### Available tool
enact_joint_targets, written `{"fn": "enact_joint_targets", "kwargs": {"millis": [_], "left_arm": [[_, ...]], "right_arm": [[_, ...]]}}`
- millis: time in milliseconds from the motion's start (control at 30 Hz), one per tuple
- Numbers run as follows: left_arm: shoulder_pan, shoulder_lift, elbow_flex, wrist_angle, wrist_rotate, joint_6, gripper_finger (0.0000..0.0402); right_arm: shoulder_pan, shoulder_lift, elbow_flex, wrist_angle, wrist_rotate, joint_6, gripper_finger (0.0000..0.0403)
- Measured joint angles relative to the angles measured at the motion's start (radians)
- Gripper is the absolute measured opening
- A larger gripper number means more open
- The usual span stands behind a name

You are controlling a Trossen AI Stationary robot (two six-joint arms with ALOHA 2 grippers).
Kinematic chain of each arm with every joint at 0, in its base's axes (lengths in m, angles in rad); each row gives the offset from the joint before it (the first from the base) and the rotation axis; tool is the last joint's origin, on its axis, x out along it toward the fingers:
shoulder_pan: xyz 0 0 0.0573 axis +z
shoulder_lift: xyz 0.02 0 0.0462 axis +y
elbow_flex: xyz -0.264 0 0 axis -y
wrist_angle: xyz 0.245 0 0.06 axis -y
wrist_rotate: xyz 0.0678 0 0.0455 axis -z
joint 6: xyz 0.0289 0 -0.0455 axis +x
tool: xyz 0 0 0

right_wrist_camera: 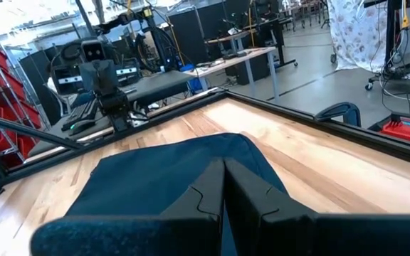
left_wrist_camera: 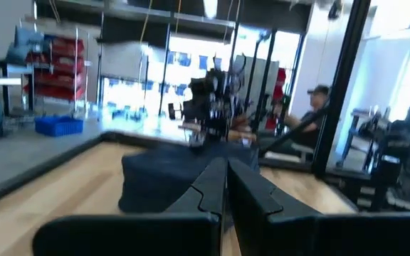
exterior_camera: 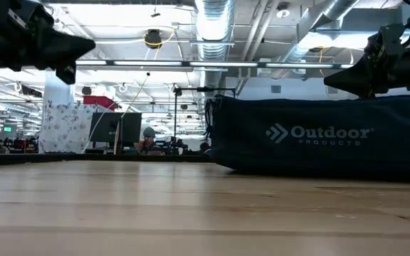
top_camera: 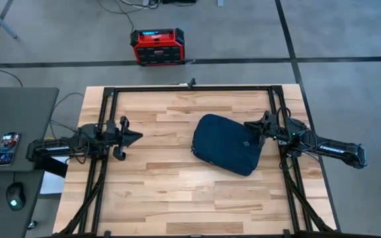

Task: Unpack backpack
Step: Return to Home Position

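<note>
Pale wooden planks form the table point(top_camera: 177, 198), which is bordered by a black frame. A grey desk point(top_camera: 32, 112) stands beside its left edge and carries a computer mouse point(top_camera: 14, 196) at the near end and a smartphone point(top_camera: 7, 148) farther back.

At mid-depth, the left arm lies along the left side of the table. The left gripper point(top_camera: 139, 137) points right, toward the centre, and is well apart from the backpack point(top_camera: 227, 144). In the left wrist view its fingers point(left_wrist_camera: 251, 192) are pressed together with only a thin seam between them, and they grasp nothing.

The backpack lies flat on the table, right of centre, with its corners turned diagonally to the table edges. In the low view its near-facing side shows the pale "Outdoor Products" logo point(exterior_camera: 319, 134).

The right arm enters from the right edge. The right gripper point(top_camera: 247, 124) sits over the backpack's far right corner. The low view shows the gripper raised just above the fabric and not touching it. In the right wrist view its fingers point(right_wrist_camera: 251, 192) are clenched together and hold nothing.

Beyond the far edge of the table, a red-black box point(top_camera: 157, 47) stands on the grey floor. In the room behind, the low view shows a seated person point(exterior_camera: 149, 136) at a workstation.
</note>
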Motion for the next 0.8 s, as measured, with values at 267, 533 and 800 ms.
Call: {"fn": "enact_joint_targets", "kwargs": {"millis": [267, 533, 800], "left_arm": [[0.011, 0.014, 0.000, -0.164, -0.019, -0.005, 0.0001], [0.017, 0.106, -0.001, -0.161, -0.016, -0.006, 0.0001], [0.018, 0.105, -0.001, -0.162, -0.018, -0.013, 0.0001]], "right_arm": [[0.000, 0.000, 0.000, 0.000, -0.001, 0.001, 0.0004], [0.000, 0.009, 0.006, -0.018, -0.006, 0.002, 0.0004], [0.000, 0.016, 0.006, -0.020, -0.006, 0.000, 0.0004]]}}
